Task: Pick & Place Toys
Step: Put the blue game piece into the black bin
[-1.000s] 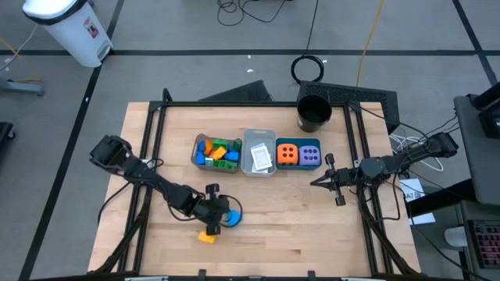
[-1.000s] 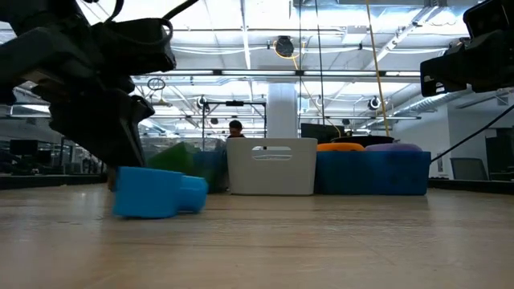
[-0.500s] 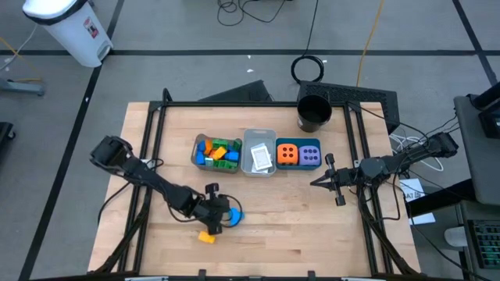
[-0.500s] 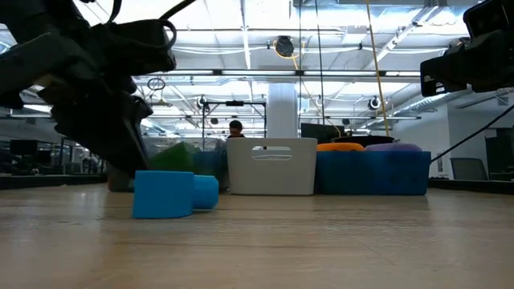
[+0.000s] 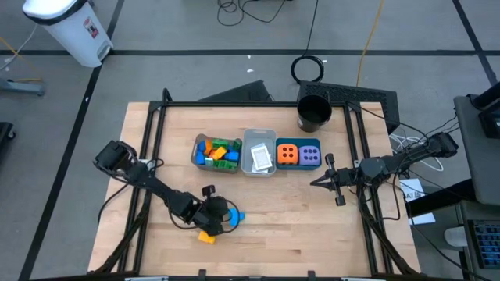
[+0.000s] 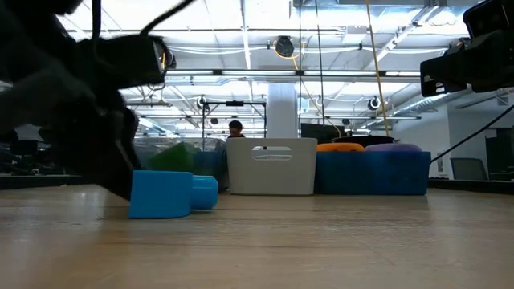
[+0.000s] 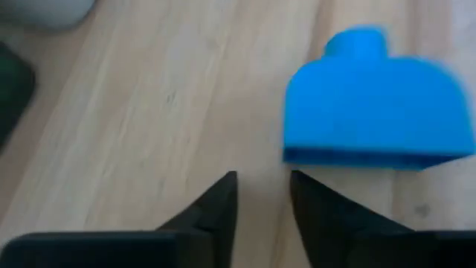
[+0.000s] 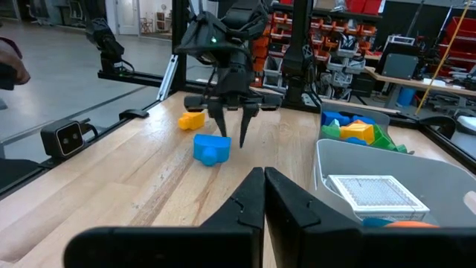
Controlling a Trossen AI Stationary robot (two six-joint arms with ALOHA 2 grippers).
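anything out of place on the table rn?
Two toys lie loose on the wooden table, away from the bins: a blue plastic brick and an orange plastic brick beside it. The left gripper stands over the blue one, fingers parted, not gripping it. Everything else sits in the bins; the right gripper waits shut.

This was a robotics lab set in a big open industrial hall. Beyond the wooden table, at about twelve o'clock, the low view showed a high ceiling hung with strip lights and ducts, a white column, and a person standing far back. The floor around the table was grey, marked with dark tape lines, with loose cables trailing at twelve o'clock. Toward ten o'clock stood shelving stacked with red bins.
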